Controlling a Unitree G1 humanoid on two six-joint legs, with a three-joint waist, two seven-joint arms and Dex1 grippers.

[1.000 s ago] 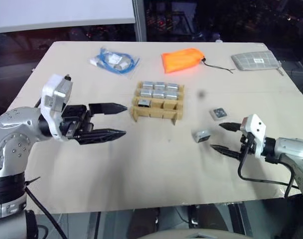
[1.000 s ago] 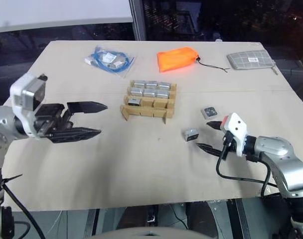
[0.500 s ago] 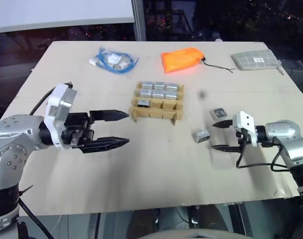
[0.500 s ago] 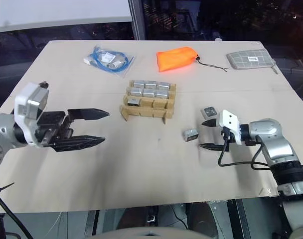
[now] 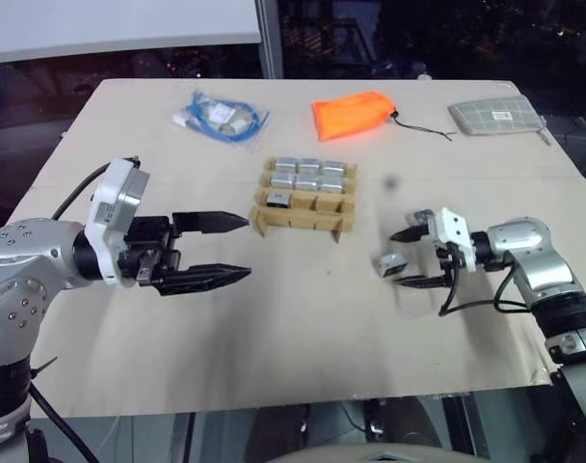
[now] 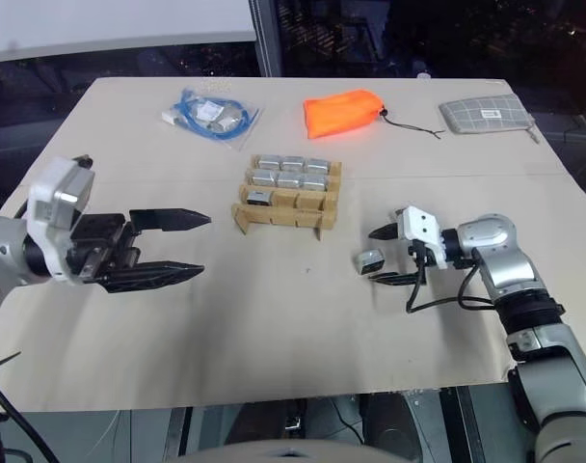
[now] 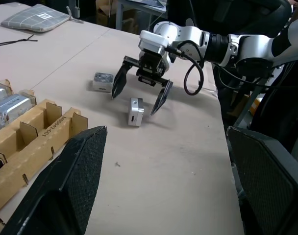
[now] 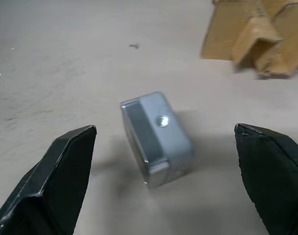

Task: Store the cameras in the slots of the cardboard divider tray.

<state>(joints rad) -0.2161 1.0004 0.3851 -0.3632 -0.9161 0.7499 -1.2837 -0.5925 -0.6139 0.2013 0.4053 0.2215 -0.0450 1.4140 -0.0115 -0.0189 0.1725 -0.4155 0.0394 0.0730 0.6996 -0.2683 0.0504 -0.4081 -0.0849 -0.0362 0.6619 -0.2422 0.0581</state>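
Place: a lab or test room, apparently
Surface: one plain beige surface [image 5: 274, 328]
Surroundings: dark window glass [image 5: 418, 39] behind; boxes and clutter [image 7: 139, 10] beyond the far edge

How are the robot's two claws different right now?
The right gripper is low at the table with a loose camera between its open fingers; the left gripper hangs above the table with nothing between its fingers. The left sits away from the cardboard tray. Both are open and black-fingered.
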